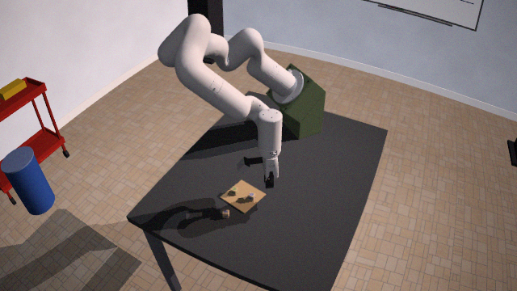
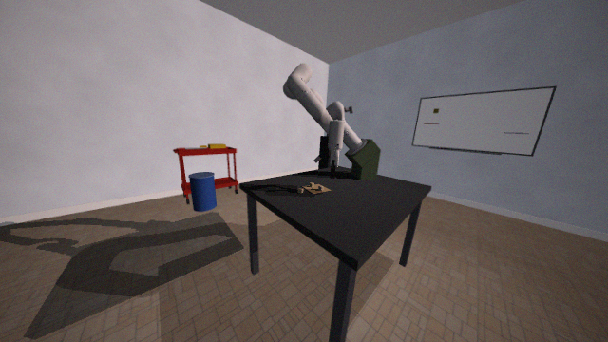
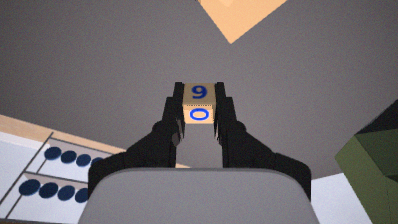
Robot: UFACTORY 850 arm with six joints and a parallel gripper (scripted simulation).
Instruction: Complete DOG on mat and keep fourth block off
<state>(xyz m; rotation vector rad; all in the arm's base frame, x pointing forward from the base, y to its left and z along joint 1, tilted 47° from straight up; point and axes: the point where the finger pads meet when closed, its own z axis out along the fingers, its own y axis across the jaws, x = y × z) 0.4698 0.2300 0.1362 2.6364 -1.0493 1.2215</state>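
Observation:
My gripper (image 1: 269,182) is shut on a small wooden block (image 3: 199,102) and holds it above the dark table, just off the mat's corner nearest the robot's base. In the wrist view the block shows a blue "O" on the face toward the camera and a blue mark like a "9" on the face above it. The tan mat (image 1: 243,196) lies flat on the table with two blocks on it, one (image 1: 233,190) to the left and one (image 1: 251,196) to the right; their letters are too small to read. A fourth block (image 1: 225,213) lies off the mat, in the arm's shadow. A corner of the mat (image 3: 240,15) shows at the top of the wrist view.
The green robot base (image 1: 304,106) stands at the table's far edge and shows at the right of the wrist view (image 3: 372,155). A red cart (image 1: 24,117) and a blue barrel (image 1: 27,179) stand on the floor to the left, away from the table.

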